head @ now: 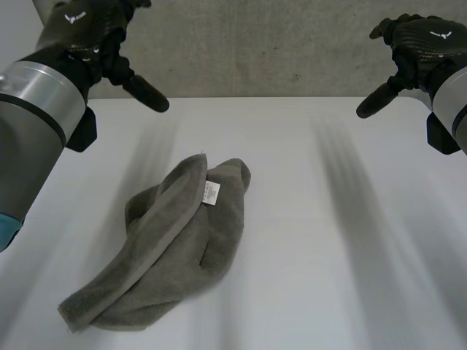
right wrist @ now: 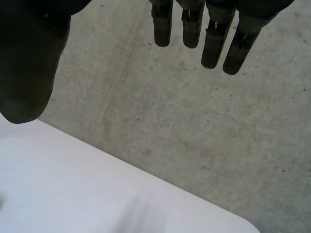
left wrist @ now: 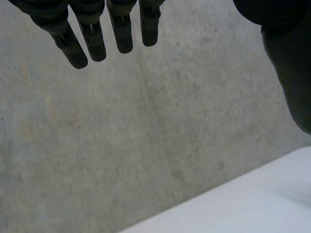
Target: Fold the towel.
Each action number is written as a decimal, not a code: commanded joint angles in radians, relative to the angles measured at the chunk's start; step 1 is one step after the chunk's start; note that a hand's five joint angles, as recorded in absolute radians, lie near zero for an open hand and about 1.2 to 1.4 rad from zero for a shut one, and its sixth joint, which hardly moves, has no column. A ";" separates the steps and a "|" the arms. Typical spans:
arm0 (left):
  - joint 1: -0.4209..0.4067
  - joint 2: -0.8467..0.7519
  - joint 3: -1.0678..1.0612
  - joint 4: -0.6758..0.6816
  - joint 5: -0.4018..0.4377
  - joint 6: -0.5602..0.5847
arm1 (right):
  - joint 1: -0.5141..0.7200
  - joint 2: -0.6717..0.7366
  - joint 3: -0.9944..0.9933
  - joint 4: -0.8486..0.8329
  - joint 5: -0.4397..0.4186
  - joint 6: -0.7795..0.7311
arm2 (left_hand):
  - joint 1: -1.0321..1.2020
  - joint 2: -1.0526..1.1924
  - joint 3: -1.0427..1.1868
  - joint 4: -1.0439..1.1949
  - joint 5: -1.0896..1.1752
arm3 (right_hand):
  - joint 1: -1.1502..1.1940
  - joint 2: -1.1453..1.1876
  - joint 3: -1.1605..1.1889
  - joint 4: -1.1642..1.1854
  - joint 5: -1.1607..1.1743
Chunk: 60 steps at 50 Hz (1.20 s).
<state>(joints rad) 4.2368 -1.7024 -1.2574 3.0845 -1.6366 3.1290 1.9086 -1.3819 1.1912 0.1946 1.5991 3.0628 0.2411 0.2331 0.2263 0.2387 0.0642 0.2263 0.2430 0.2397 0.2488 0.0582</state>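
- Well, the grey towel (head: pixel 168 248) lies in a crumpled heap on the white table (head: pixel 350 255), a bit left of the middle, on the near side.
- A small white label (head: pixel 211 192) shows near its far end.
- The left hand (head: pixel 95 33) is up in the air at the far left, its fingers (left wrist: pixel 121 34) straight, holding nothing.
- The right hand (head: pixel 419 36) is up at the far right, wide open too, well apart from the towel.
- I think no neat fold is made yet. All the folding is left to do.
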 commanded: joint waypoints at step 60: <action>0.074 -0.210 -0.496 0.154 0.126 0.095 | 0.337 0.527 -0.021 -0.044 -0.309 -0.457 | -0.004 0.004 0.011 -0.002 -0.002 | -0.052 -0.068 -0.065 -0.074 -0.058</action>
<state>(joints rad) 4.3871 -1.8020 -1.7768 3.2111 -1.5019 3.2228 2.2330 -0.9183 1.2153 0.1763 1.2603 2.6124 0.2406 0.2318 0.2248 0.2387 0.0643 0.2262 0.2430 0.2396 0.2488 0.0580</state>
